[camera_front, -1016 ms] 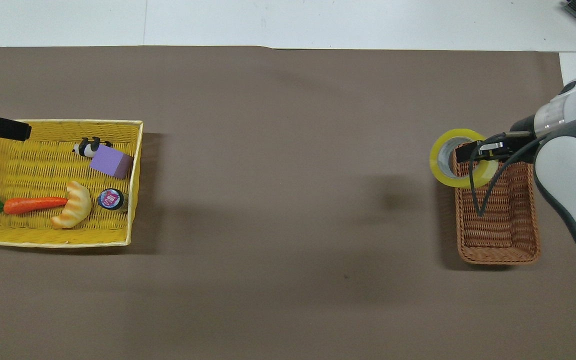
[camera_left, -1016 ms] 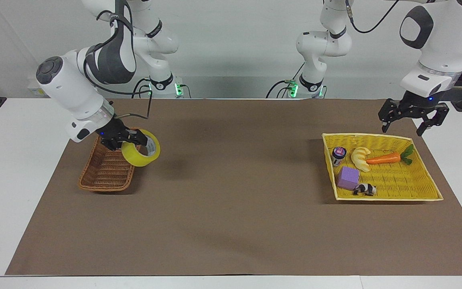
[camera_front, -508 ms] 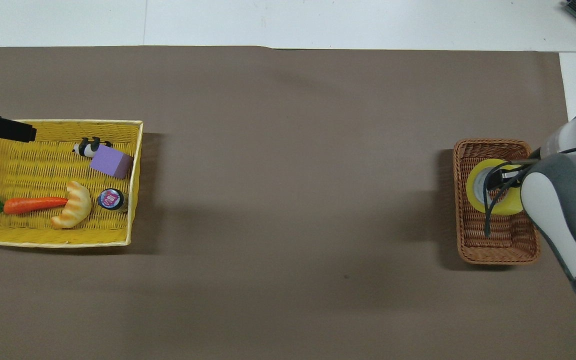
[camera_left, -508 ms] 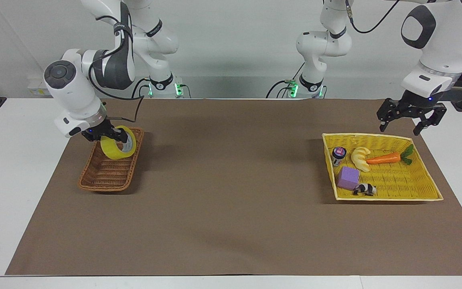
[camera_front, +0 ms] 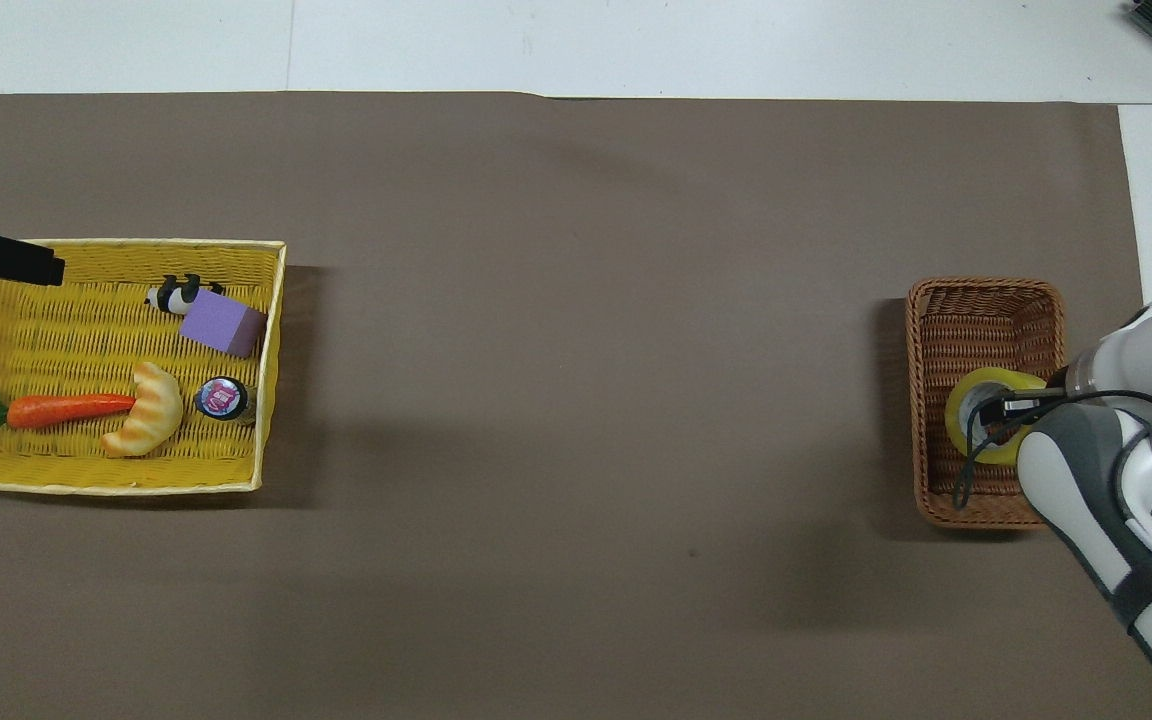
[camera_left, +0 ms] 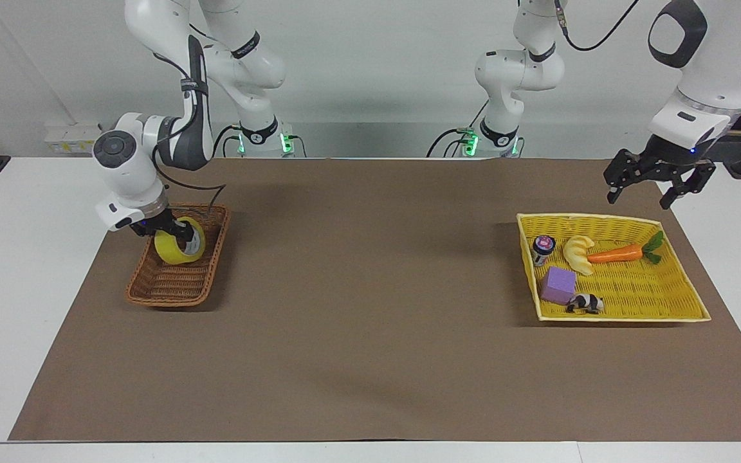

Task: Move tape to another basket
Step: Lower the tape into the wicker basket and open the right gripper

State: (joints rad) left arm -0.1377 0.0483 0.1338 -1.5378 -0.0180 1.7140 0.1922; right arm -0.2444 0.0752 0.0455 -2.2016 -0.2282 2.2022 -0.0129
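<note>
Tape (camera_left: 179, 248) partly hidden by right gripper (camera_left: 166, 230), inside basket (camera_left: 171, 286)

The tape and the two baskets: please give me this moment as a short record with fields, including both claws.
tape: yellow roll on edge, low inside the brown wicker basket, at the part of it nearer the robots
right claw: shut on the tape
left claw: open, waiting in the air over the yellow basket's part farther from the robots
yellow basket holds: carrot, purple block, other small toys
</note>
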